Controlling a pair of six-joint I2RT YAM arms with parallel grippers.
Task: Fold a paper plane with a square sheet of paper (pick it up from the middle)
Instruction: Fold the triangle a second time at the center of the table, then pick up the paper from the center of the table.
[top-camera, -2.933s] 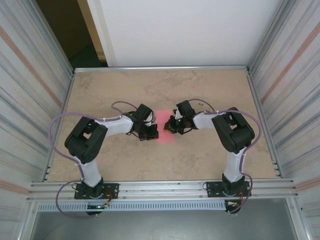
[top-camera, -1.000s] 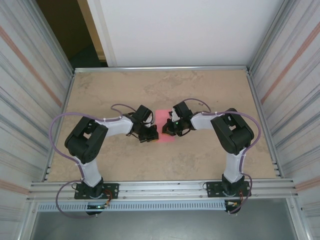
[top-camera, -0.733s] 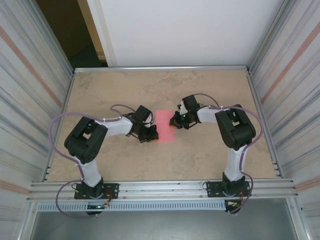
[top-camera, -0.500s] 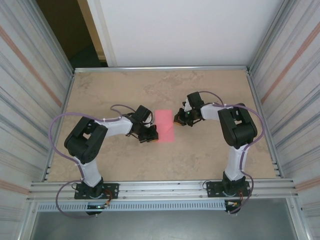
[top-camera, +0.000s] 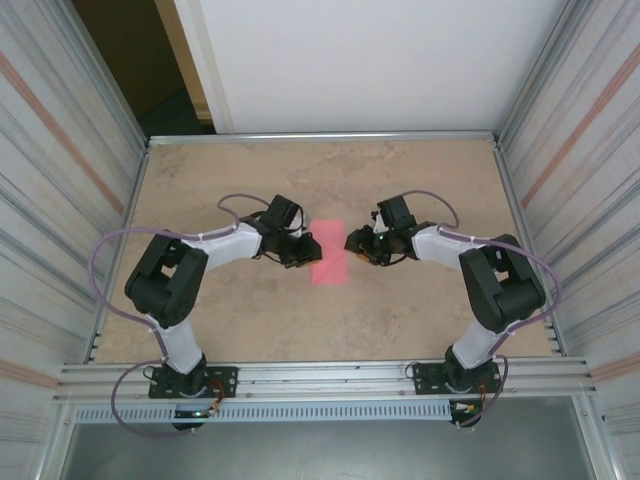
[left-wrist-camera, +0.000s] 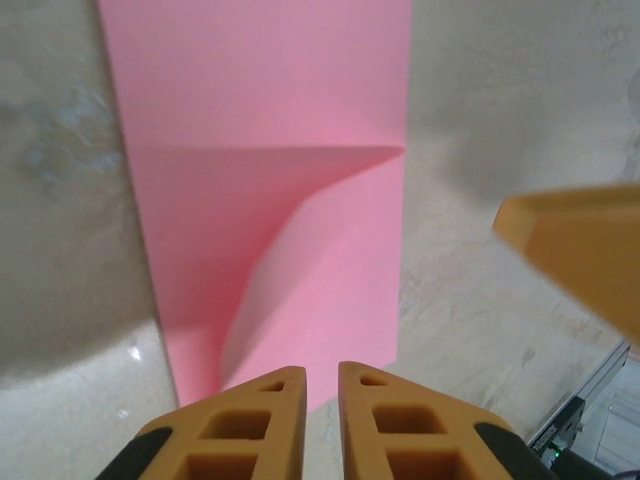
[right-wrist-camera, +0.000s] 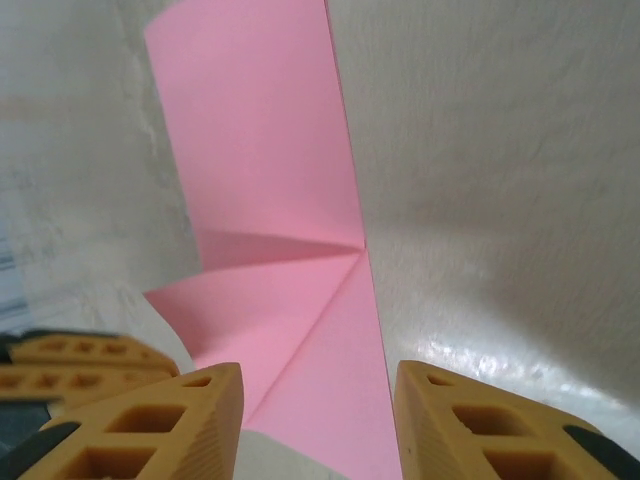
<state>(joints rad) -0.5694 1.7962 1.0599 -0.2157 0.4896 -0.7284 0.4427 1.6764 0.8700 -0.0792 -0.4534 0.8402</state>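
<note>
Pink folded square sheet of paper (top-camera: 331, 262) is lying on the table (top-camera: 400, 320) between barely parted left fingers (left-wrist-camera: 265, 410) and wider-open right fingers (right-wrist-camera: 470, 420), both empty, likely needing even edge pinches.

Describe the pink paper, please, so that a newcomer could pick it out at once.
On the beige marbled table, look at the middle, between the left gripper and the right gripper. There lies the sheet of paper, a narrow creased strip running from near to far. Its bright pink sets it apart from the black grippers beside it.
</note>
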